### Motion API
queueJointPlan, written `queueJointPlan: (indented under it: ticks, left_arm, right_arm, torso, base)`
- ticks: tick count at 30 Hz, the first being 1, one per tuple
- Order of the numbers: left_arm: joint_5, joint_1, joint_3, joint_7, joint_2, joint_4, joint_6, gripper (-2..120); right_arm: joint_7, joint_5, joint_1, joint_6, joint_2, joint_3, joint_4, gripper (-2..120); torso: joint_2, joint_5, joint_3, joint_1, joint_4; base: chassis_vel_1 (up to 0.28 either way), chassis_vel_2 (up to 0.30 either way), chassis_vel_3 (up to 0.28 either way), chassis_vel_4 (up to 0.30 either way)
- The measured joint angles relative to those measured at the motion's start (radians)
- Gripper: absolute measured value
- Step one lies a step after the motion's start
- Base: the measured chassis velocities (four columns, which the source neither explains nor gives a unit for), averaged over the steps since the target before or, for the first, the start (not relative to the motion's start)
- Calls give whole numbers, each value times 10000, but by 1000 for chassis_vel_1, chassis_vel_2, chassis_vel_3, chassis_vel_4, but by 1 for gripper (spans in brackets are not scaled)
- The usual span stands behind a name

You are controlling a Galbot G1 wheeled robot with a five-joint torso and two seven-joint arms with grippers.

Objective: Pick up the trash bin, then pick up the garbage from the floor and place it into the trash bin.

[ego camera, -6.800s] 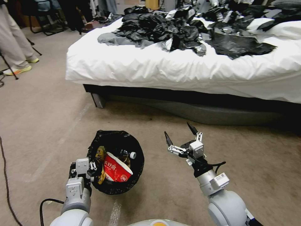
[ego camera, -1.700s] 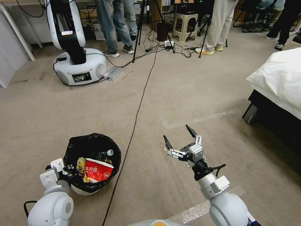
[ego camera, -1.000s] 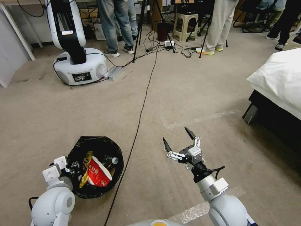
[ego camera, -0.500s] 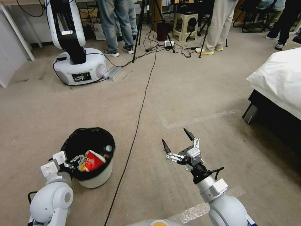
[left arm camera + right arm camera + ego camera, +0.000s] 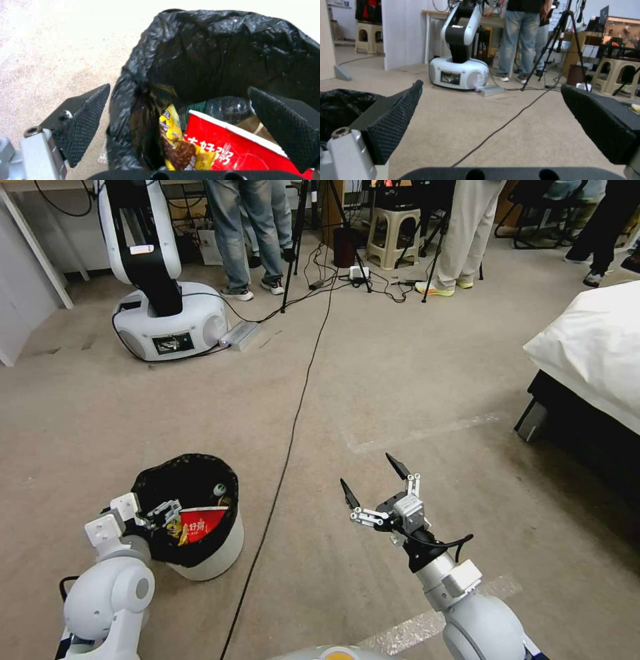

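**Bin on the carpet, tool straddling its rim**

The trash bin (image 5: 200, 527), a white bucket lined with a black bag (image 5: 233, 55), stood upright on the beige carpet (image 5: 373, 380) at the robot's left front. The left tool (image 5: 157, 511) sat at the near side of the rim, its fingers (image 5: 83, 120) spread, one outside the bag's folded edge and the other over the bin's contents; neither pad pressed on the liner. Inside lay garbage: a red-and-white packet (image 5: 233, 152), a yellow snack wrapper (image 5: 176, 147) and a clear bottle (image 5: 226, 107) behind them, all just beside the inner finger. The right tool (image 5: 377, 488) hung above bare carpet, well apart from the bin, its fingers (image 5: 393, 125) spread wide and holding nothing. A black cable (image 5: 293, 420) ran across the floor between the bin and the right tool. A white robot base (image 5: 167, 323) stood farther off near people's legs, and the corner of a bed (image 5: 593, 347) showed at the right.
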Motion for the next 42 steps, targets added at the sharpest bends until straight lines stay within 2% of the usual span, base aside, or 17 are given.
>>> queueJointPlan:
  ticks: [7,11,13,14,16,17,19,20,23,24,27,29,35,42]
  left_arm:
    - [360,357,24,136,-100,-296,-316,100]
    - [1066,790,97,536,-189,-694,-793,100]
    - [1974,1249,200,999,-269,-1175,-1436,100]
    - [1974,1249,200,999,-269,-1175,-1436,100]
    - [2986,1770,364,1552,-333,-1610,-2588,100]
    - [2986,1770,364,1552,-333,-1610,-2588,100]
    - [3853,2301,644,2063,-388,-1965,-3555,100]
    - [3853,2301,644,2063,-388,-1965,-3555,100]
    - [4834,3217,937,2591,-656,-2315,-4599,100]
    - [4834,3217,937,2591,-656,-2315,-4599,100]
    - [5183,3803,1154,2726,-778,-2355,-5307,100]
    - [5283,3935,1207,2723,-801,-2350,-5519,100]
    - [5550,4322,1364,2421,-897,-2002,-6481,100]
    - [5563,4536,1362,2231,-912,-1710,-7047,100]
  right_arm:
    - [60,29,31,0,143,1,-20,100]
    - [319,58,27,-15,329,2,-8,100]
    - [499,64,7,-44,506,43,130,100]
    - [499,64,7,-44,506,43,130,100]
    - [646,67,-24,-104,737,138,297,100]
    - [646,67,-24,-104,737,138,297,100]
    - [830,16,-161,-186,1108,291,516,100]
    - [830,16,-161,-186,1108,291,516,100]
    - [1162,-287,-375,-340,1619,326,734,100]
    - [1162,-287,-375,-340,1619,326,734,100]
    - [1294,-480,-457,-456,1869,260,767,100]
    - [1305,-507,-453,-480,1908,242,766,100]
    - [1322,-555,-394,-564,1927,248,711,100]
    - [1309,-587,-405,-624,1879,302,692,100]
  torso:
    - [0,0,0,0,-2]
    - [0,-1,0,0,-2]
    - [0,-1,0,0,-2]
    - [0,-1,0,0,-2]
    - [0,-1,0,0,0]
    - [0,-1,0,0,0]
    - [0,-1,-1,0,-5]
    - [0,-1,-1,0,-5]
    - [0,0,-1,0,-2]
    - [0,0,-1,0,-2]
    - [1,-1,-1,0,-2]
    - [0,-1,-1,0,-2]
    - [0,0,-1,0,-2]
    - [0,-1,-1,-1,-2]
  base:
    - [0,0,0,0]
    - [0,0,0,0]
    - [0,0,0,0]
    - [0,0,0,0]
    - [0,0,0,0]
    - [0,0,0,0]
    - [0,0,0,0]
    - [0,0,0,0]
    - [0,0,0,0]
    - [0,0,0,0]
    - [0,0,0,0]
    - [0,0,0,0]
    - [0,0,0,0]
    - [0,0,0,0]
